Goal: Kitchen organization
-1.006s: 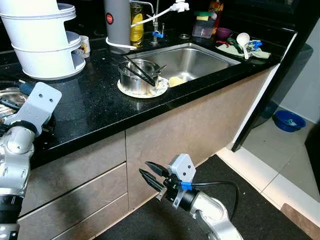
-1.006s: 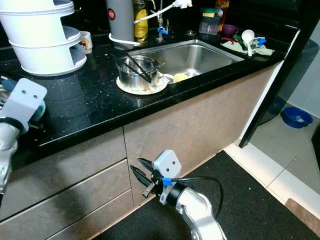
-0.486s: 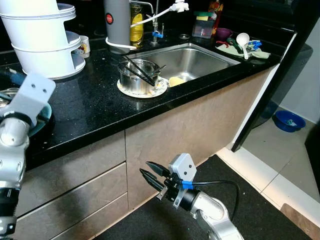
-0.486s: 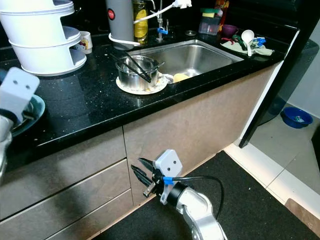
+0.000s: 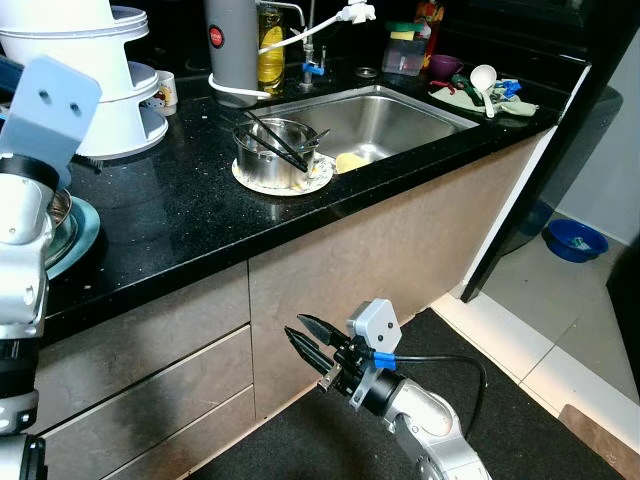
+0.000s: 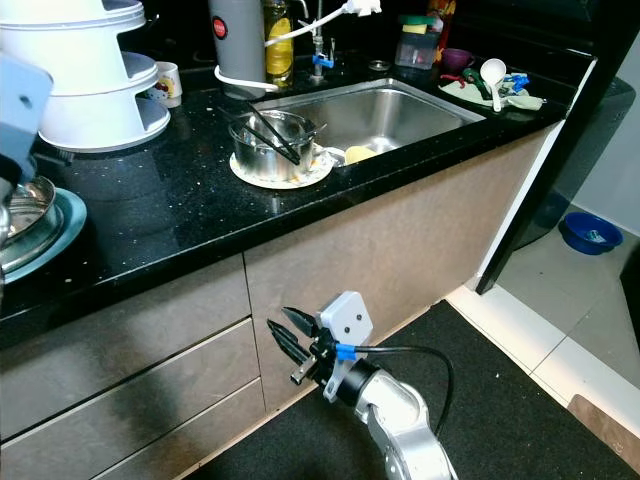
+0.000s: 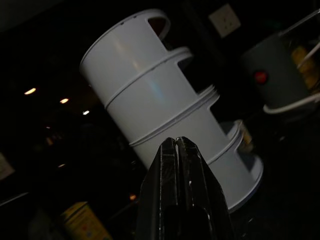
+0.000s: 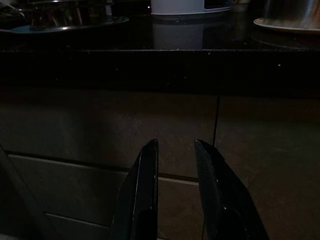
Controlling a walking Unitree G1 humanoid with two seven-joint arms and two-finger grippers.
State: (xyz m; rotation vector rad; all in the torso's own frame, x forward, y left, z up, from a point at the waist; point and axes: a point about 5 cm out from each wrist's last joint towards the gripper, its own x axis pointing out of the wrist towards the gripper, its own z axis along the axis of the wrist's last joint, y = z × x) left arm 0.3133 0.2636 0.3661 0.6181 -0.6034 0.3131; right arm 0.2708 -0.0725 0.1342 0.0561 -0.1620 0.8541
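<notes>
left arm (image 5: 25, 190) has risen above one black counter (image 5: 190, 215), two grippers empty

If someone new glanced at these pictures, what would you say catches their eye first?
Probably the tall white tiered rack at the back left of the black countertop, with the left pincer raised toward it, fingers shut. Next comes the steel pot holding black utensils on a white plate beside the sink. Lower down, the right pincer hangs open in front of the beige cabinet drawers.
</notes>
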